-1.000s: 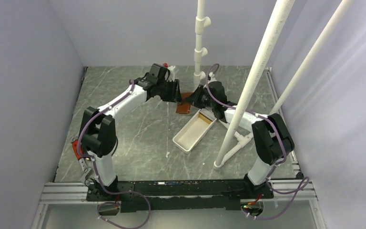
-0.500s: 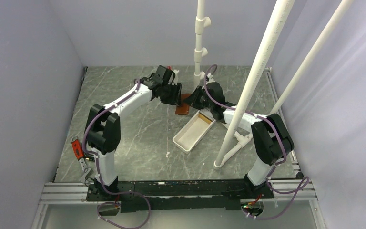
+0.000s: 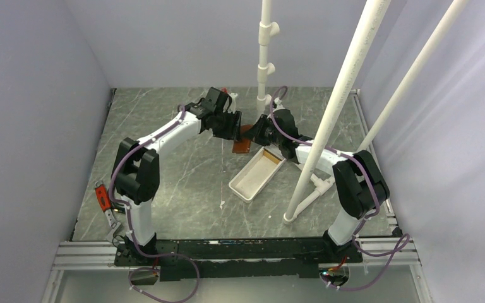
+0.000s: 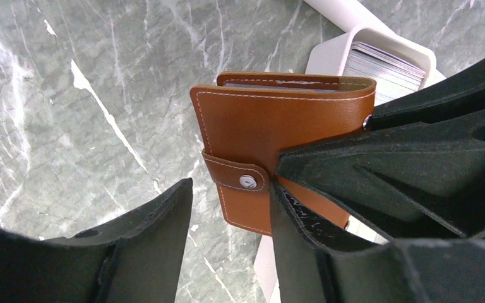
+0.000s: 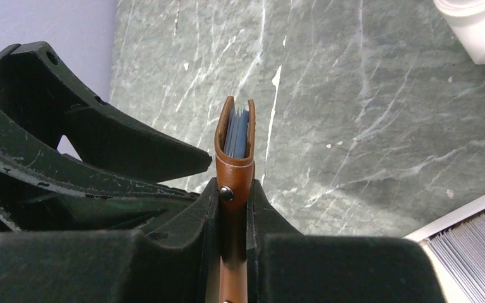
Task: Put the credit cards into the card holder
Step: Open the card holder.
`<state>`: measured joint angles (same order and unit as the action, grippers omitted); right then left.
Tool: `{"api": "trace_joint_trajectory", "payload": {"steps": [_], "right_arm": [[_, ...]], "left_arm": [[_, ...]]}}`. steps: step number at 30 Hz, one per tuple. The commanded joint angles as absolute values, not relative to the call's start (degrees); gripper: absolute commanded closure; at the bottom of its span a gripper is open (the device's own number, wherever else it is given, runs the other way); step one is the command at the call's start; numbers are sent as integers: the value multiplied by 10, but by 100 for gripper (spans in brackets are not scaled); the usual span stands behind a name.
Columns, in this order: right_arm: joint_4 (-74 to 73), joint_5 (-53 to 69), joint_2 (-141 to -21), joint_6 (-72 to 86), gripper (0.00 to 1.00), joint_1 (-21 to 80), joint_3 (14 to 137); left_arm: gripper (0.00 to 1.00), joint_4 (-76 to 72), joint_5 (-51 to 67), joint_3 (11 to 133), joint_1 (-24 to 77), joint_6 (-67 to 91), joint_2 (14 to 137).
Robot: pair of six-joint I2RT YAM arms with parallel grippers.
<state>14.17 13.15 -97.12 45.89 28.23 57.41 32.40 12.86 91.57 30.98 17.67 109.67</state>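
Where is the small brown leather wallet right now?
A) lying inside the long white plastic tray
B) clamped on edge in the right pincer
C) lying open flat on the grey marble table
B: the right wrist view shows the right pincer squeezing the folded brown leather wallet from both sides.

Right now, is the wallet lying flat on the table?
No, the right gripper holds the wallet clamped on its edge, thin side toward the wrist camera.
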Motion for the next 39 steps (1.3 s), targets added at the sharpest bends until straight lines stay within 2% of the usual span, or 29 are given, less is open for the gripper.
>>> {"api": "trace_joint_trajectory", "payload": {"steps": [1, 6, 7, 8, 10, 15, 18, 24, 25, 29, 30, 31, 34, 39], "right_arm": [[195, 175, -931, 482, 100, 290, 598], [183, 177, -916, 484, 100, 284, 602], [183, 184, -916, 486, 100, 280, 603], [182, 198, -919, 487, 100, 275, 606], [190, 246, -925, 488, 100, 254, 607], [246, 401, -945, 499, 100, 193, 597], [234, 446, -965, 488, 100, 190, 620], [326, 510, -995, 549, 100, 185, 615], [324, 512, -995, 547, 100, 185, 616], [272, 511, -990, 500, 100, 188, 629], [271, 514, -988, 495, 100, 189, 629], [274, 519, -988, 494, 100, 190, 628], [283, 535, -987, 495, 100, 193, 625], [279, 563, -989, 478, 100, 206, 636]], "left_arm": [[53, 362, 95, 950, 316, 169, 1118], [73, 450, 27, 1008, 316, 156, 1160], [81, 455, 25, 1010, 314, 151, 1158], [93, 453, 26, 1007, 311, 146, 1152], [100, 430, 56, 992, 295, 136, 1128], [100, 363, 212, 948, 235, 130, 1064], [100, 346, 278, 942, 223, 135, 1052], [100, 351, 393, 931, 203, 148, 1050], [93, 355, 408, 927, 196, 150, 1045], [32, 298, 482, 873, 170, 167, 991], [20, 263, 478, 850, 170, 174, 971], [12, 239, 478, 833, 170, 182, 957], [5, 222, 490, 819, 171, 185, 951], [5, 198, 564, 815, 167, 196, 977]]}}
